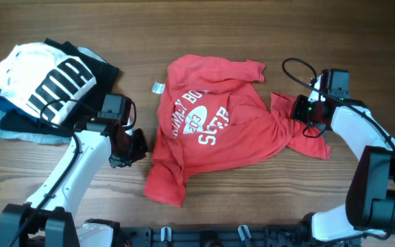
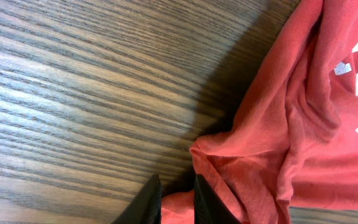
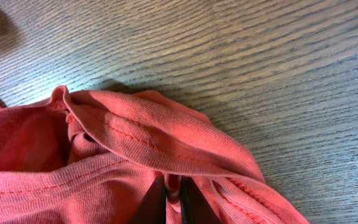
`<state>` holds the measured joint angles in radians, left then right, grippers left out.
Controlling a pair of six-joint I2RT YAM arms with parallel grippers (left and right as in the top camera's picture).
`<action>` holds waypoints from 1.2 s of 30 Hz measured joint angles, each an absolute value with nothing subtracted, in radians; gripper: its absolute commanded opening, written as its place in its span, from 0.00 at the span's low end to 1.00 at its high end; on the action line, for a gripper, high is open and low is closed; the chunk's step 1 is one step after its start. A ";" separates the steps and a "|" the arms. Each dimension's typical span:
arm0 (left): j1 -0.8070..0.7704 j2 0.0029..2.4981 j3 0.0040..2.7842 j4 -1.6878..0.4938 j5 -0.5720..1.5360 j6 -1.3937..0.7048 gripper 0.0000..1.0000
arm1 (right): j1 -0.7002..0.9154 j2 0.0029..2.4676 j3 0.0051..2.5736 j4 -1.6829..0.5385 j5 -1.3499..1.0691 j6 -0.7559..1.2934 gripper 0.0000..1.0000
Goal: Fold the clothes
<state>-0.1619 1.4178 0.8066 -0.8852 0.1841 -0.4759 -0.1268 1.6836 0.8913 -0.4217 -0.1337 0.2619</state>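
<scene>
The red T-shirt (image 1: 211, 123) lies crumpled in the middle of the table, white lettering and round logo facing up, a small white neck tag (image 1: 158, 87) at its upper left. My left gripper (image 1: 141, 145) is at the shirt's left edge, part open above the red cloth (image 2: 178, 208). My right gripper (image 1: 299, 110) is at the shirt's right side, shut on a hemmed fold of the shirt (image 3: 173, 186). The shirt fills the right of the left wrist view (image 2: 303, 124) and the lower left of the right wrist view (image 3: 104, 155).
A pile of garments sits at the far left: a white one with bold black stripes (image 1: 36, 79) on top of black (image 1: 94, 65) and light blue (image 1: 19, 134) ones. Bare wooden table (image 1: 362, 41) surrounds the shirt.
</scene>
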 measured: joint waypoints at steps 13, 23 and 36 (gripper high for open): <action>-0.162 1.418 0.807 -0.885 0.184 -0.476 0.18 | -0.127 1.709 0.891 -0.408 -0.121 0.261 0.22; -0.162 1.418 0.807 -0.885 0.184 -0.476 0.18 | -0.127 1.711 0.891 -0.391 -0.120 0.263 0.04; -0.162 1.418 0.807 -0.885 0.184 -0.476 0.18 | -0.127 1.558 0.923 -0.680 -0.107 0.241 0.04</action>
